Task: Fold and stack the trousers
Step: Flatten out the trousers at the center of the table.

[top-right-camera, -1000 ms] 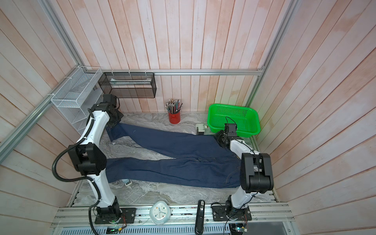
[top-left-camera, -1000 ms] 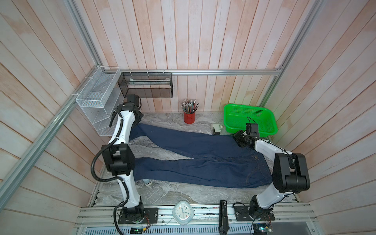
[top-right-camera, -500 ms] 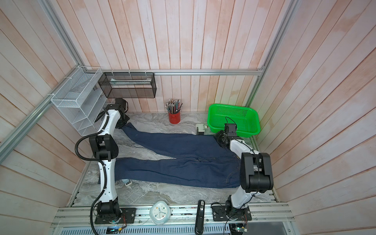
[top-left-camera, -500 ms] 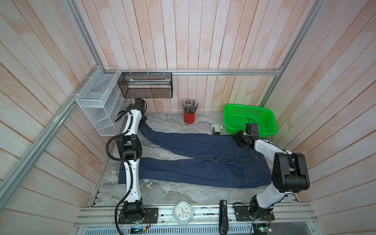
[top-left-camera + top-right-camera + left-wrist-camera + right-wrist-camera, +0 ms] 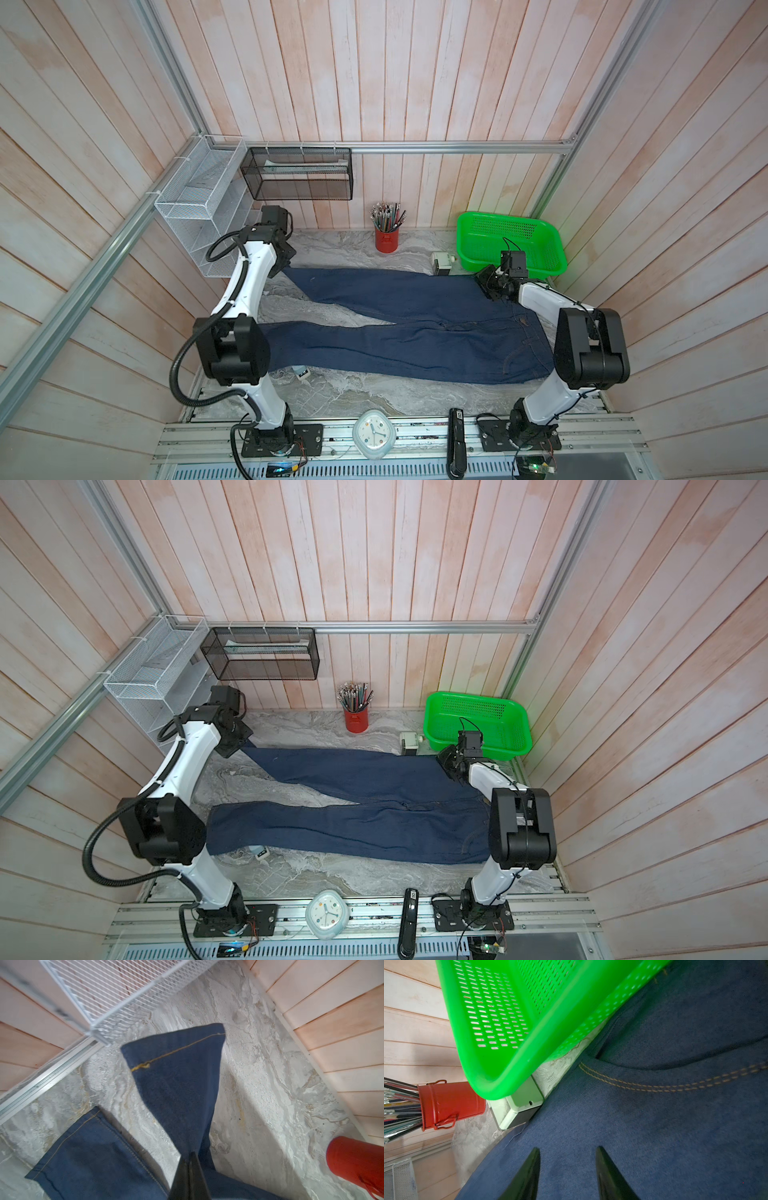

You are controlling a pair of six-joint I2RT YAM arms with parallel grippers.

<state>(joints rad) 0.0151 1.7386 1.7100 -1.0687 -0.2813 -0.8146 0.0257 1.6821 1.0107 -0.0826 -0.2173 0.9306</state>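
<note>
Likely limp, heavy: with left gripper (image 5: 190, 1159) clamped on trousers (image 5: 415, 345) leg, pinch hip edge by green basket (image 5: 509, 217) using half-open, empty right gripper (image 5: 568, 1148).

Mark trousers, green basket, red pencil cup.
trousers (image 5: 395, 353): in a top view, middle of the near leg.
green basket (image 5: 519, 1072): right wrist view, solid rim at its corner.
red pencil cup (image 5: 386, 244): in a top view, front of its body.

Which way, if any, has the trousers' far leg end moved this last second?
Yes: the far leg end shifted from the white wire rack toward the red cup.
</note>
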